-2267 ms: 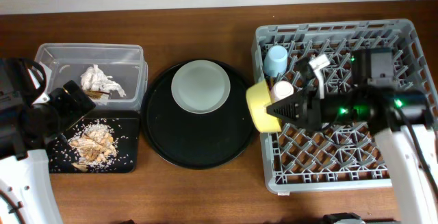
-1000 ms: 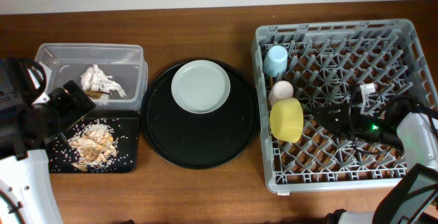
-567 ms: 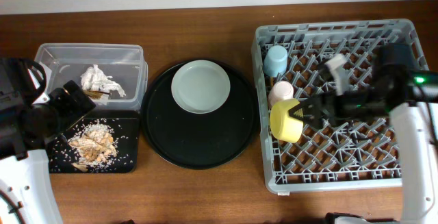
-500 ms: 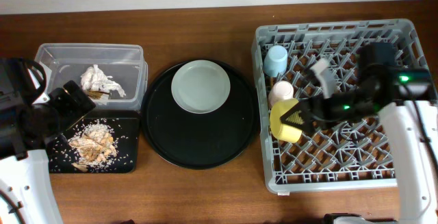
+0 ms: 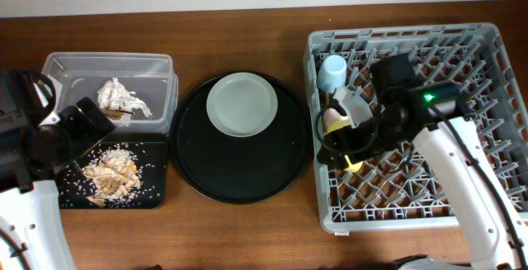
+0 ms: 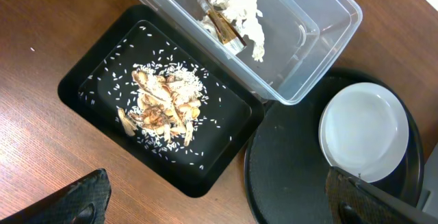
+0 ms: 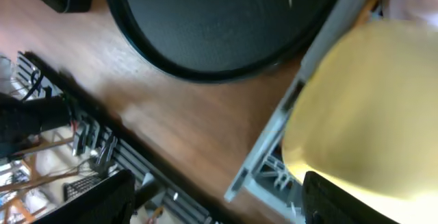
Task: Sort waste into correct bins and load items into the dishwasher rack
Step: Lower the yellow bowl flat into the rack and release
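Yellow bowl (image 7: pixel 369 101), pink cup (image 5: pixel 332 120), blue cup (image 5: pixel 333 73), plate (image 5: pixel 242 104), one each; left pincer (image 6: pixel 215 186), right pincer (image 7: pixel 217 183), both released

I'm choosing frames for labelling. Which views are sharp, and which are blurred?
Right wrist: blurred all over; the yellow bowl and round black tray have soft edges. Left wrist: sharp; single white grains around the food scraps stand out. Overhead: sharp and evenly lit; a small green light glows on the right arm.

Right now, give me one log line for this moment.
left gripper open near shallow black tray | right gripper open at yellow bowl in dishwasher rack | plate on round tray, unloaded
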Controlling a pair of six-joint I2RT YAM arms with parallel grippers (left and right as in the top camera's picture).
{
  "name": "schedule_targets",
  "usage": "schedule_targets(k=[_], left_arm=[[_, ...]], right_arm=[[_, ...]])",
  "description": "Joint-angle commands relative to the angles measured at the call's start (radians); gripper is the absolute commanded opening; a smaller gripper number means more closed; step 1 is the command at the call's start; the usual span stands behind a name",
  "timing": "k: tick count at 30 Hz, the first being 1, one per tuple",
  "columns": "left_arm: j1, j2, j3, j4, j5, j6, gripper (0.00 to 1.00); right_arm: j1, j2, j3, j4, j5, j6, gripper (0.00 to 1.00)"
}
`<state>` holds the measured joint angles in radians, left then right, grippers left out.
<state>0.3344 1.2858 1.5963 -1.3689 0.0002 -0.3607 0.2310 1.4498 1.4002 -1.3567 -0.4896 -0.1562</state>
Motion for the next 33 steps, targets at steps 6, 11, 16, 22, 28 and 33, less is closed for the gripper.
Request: schedule_targets(k=[6,11,16,22,28,33], left_arm=[[0.002,0.002,0.009,0.002,0.000,-0.009,0.99],[0.002,0.002,0.009,0.002,0.000,-0.009,0.99],[0.002,0.002,0.009,0.002,0.000,-0.009,0.99],[0.002,0.002,0.009,0.002,0.000,-0.009,0.99],[0.002,0.002,0.009,0.002,0.000,-0.009,0.99],[0.002,0.002,0.009,0.002,0.000,-0.009,0.99]], right_arm=[[0.170,0.075,-0.021,0.100,0.217,0.177,0.85],[0.173,0.114,-0.020,0.085,0.413,0.290,0.85],[0.134,0.114,-0.020,0.062,0.442,0.296,0.86],[0.122,0.114,-0.020,0.052,0.442,0.296,0.86],[0.069,0.114,-0.020,0.051,0.521,0.296,0.88],[0.030,0.114,-0.020,0.105,0.266,0.212,0.99]])
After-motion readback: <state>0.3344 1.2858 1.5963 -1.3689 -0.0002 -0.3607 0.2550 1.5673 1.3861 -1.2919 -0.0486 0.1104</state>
